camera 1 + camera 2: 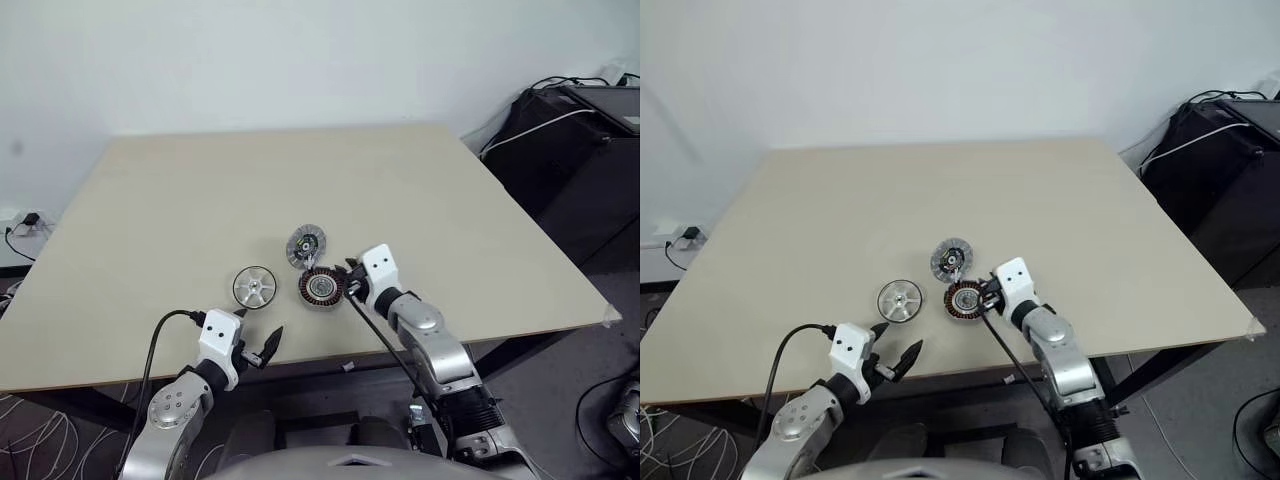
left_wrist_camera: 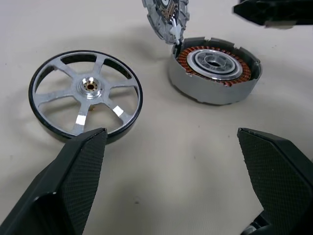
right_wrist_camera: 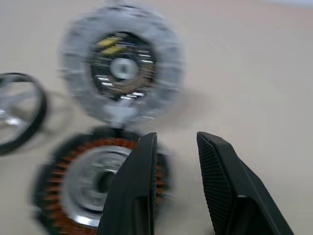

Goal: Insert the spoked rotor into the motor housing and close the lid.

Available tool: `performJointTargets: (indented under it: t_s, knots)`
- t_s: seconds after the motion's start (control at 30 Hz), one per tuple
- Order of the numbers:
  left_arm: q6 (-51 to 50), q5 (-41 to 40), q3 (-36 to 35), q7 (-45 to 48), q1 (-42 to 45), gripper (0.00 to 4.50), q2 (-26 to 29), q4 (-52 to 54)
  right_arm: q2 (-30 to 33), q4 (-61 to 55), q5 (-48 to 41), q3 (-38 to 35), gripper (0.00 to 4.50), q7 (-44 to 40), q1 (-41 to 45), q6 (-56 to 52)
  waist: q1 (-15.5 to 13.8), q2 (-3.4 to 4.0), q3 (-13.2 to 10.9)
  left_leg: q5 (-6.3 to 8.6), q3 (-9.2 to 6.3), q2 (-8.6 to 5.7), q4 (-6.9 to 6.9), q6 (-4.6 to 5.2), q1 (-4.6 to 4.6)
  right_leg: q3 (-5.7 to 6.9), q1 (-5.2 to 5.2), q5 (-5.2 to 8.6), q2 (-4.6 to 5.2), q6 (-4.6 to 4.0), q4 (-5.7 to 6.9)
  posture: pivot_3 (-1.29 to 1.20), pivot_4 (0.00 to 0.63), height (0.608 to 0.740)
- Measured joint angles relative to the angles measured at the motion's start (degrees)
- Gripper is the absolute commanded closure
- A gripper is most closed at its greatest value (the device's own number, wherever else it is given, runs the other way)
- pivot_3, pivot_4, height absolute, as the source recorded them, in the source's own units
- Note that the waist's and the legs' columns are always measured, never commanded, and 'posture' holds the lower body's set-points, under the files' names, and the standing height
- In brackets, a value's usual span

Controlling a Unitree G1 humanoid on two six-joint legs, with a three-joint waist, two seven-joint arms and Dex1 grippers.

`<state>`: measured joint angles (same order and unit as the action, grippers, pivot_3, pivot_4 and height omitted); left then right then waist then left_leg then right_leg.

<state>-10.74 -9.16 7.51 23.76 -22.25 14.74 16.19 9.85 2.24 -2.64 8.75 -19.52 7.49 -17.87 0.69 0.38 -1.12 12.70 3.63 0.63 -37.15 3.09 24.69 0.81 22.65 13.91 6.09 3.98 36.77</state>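
Currently: rotor (image 1: 254,287) flat on table (image 1: 180,200), left of housing (image 1: 319,288); lid (image 1: 306,246) propped open behind. Left gripper (image 1: 258,352) spread wide, empty. Right gripper (image 1: 349,281) narrowly parted beside housing, holding nothing.

I work in a plain office or lab room. My desk (image 1: 150,210) faces a white wall (image 1: 250,60). Cables (image 1: 25,425) trail across the floor.

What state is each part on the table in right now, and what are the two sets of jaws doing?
Spoked rotor: lying flat on the table, not inserted, not held.
Motor housing: open, copper windings exposed, no rotor inside.
Lid: swung open, standing tilted at the housing's far edge, inner face showing.
Left gripper: jaws wide open, empty, short of the rotor.
Right gripper: jaws partly apart, at the housing's rim, holding nothing.
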Motion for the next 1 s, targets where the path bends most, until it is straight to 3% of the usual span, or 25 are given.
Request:
performJointTargets:
  t_s: [0.4, 0.6, 1.0]
  knots:
    - [-0.02, -0.02, 0.01, 0.04, 0.33, 0.00, 0.03, 0.29, 0.41, 10.93, 0.13, -2.46, 3.14, 0.98, -0.56, 1.20, 0.11, 0.00, 0.00, 0.00, 0.01, 0.00, -0.01, 0.01, 0.00, -0.02, -0.01, 0.00, -0.02, 0.00, -0.01, 0.00, 0.000, 0.740]
    - [-0.03, -0.03, 0.01, 0.05, 0.41, 0.00, 0.04, 0.29, -0.40, 12.47, 0.09, -2.53, 1.26, 1.04, -0.44, 1.63, 0.11, 0.01, 0.00, 0.00, 0.00, 0.00, 0.00, 0.01, 0.00, -0.02, 0.00, 0.00, -0.02, 0.00, 0.00, 0.00, 0.000, 0.740]
    - [-0.02, -0.03, 0.01, 0.04, 0.38, 0.00, 0.02, 0.29, -0.64, 14.21, 0.27, -2.60, 1.26, 1.14, 0.55, 2.59, 0.11, 0.01, 0.00, 0.00, 0.00, 0.00, 0.00, 0.01, 0.00, -0.02, 0.00, 0.00, -0.02, 0.00, 0.00, 0.00, 0.000, 0.740]
